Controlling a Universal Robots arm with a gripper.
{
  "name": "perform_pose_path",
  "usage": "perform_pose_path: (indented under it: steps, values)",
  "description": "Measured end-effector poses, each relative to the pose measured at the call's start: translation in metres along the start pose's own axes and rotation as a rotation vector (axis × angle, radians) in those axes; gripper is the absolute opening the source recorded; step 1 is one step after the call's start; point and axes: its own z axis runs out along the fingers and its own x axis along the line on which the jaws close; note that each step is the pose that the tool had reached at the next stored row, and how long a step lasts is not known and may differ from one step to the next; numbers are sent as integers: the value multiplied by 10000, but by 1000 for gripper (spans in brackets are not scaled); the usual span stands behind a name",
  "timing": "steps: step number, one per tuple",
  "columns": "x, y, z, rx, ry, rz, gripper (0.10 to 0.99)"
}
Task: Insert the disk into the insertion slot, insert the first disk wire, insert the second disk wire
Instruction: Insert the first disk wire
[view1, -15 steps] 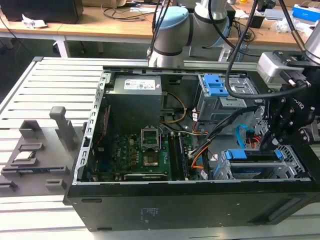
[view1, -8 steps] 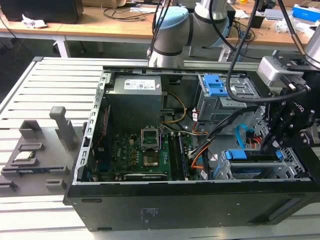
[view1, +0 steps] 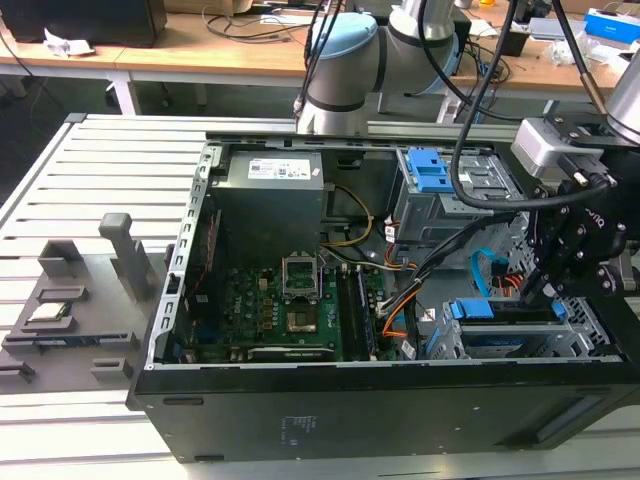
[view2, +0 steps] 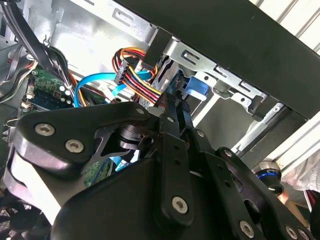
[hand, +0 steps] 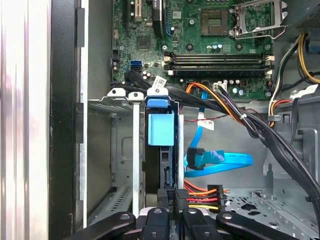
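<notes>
Open computer case (view1: 330, 420) on the worktop (view1: 100, 170). In its corner, the metal slot (hand: 135, 150) has the disk (hand: 161, 127) seated, blue frame up. A blue cable (hand: 225, 161) lies loose beside it. The pincer (hand: 171, 201) is drawn nearly closed by the coloured wires (hand: 200, 197); its grip can't be made out. Risk: a tilted plug jams, or a cable snags.
</notes>
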Motion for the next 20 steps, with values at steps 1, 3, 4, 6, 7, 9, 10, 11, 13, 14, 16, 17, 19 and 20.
perform_pose_path:
  steps: [1, 3, 4, 6, 7, 9, 10, 11, 13, 14, 16, 17, 19, 20]
  values:
    - [0, 0, 8, 0, 0, -1, 169]
    - [1, -1, 26, 0, 5, -1, 169]
    - [2, -2, 30, 0, 3, -1, 169]
    - [3, -2, 31, 0, 0, 0, 169]
    - [4, -2, 39, -1, -17, -1, 180]
    - [6, -1, 29, 0, 0, 0, 243]
    - [9, 1, -35, -1, -3, 0, 243]
    - [9, 4, -87, 0, -1, 0, 243]
    - [-18, 10, -194, 0, -1, 1, 243]
    - [-27, 11, -231, 0, 0, 1, 227]
    - [-51, 16, -359, -1, 1, 0, 106]
    - [-51, 19, -423, 0, 1, 0, 106]
    - [-47, 21, -491, 0, 1, 0, 106]
    - [-46, 21, -492, -1, -2, 0, 106]
